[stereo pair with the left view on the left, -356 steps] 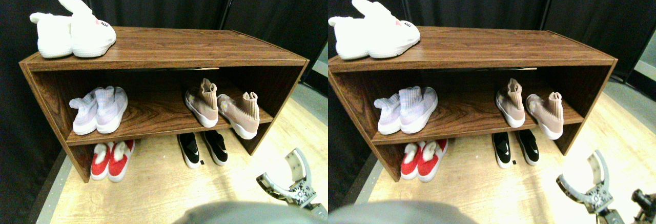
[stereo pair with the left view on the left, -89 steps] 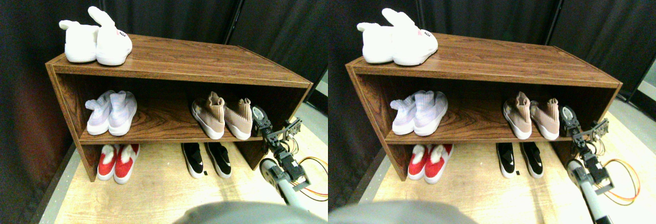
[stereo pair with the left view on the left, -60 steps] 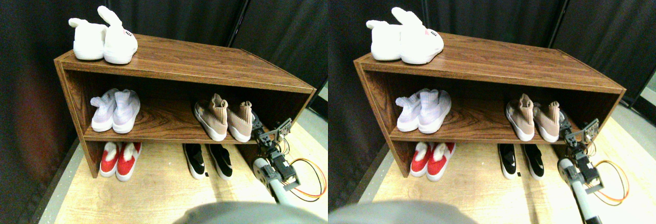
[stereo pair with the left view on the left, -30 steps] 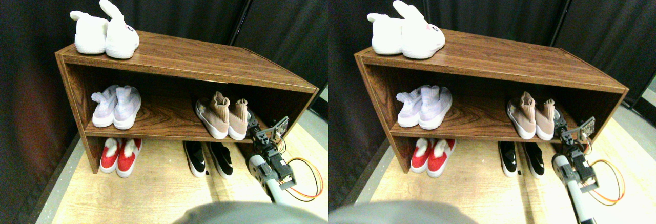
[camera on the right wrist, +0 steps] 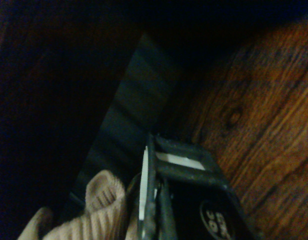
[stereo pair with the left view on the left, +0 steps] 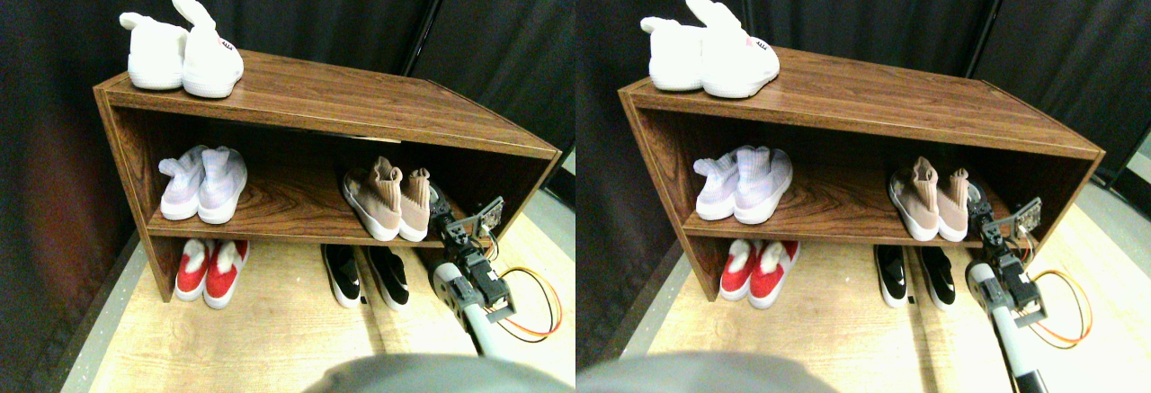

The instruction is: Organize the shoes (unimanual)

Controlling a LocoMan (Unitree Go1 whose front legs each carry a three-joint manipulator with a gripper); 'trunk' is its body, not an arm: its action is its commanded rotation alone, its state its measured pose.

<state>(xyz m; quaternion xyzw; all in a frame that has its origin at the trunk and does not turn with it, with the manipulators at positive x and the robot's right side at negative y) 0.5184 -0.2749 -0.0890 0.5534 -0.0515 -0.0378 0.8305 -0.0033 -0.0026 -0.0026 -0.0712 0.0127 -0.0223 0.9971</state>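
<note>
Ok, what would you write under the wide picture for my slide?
Robot's right gripper beside the tan sneakers on the middle shelf of a wooden shoe rack.

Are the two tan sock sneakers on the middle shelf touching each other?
Touching. In the stereo pair view the left tan sneaker and the right tan sneaker sit pressed side by side on the middle shelf, with no gap visible between them.

a shoe rack [stereo pair with the left view on the left: 324,105] stood on the floor [stereo pair with the left view on the left: 270,330]. on its top, at the left end, sat a pair of slippers [stereo pair with the left view on the left: 180,51]. on its middle shelf, sneakers [stereo pair with the left view on the left: 202,182] sat left and sock sneakers [stereo pair with the left view on the left: 388,200] right, with the right gripper [stereo pair with the left view on the left: 447,222] just beside them. beneath the shelf, fur-lined shoes [stereo pair with the left view on the left: 207,267] sat left and slip-ons [stereo pair with the left view on the left: 364,274] right.
</note>
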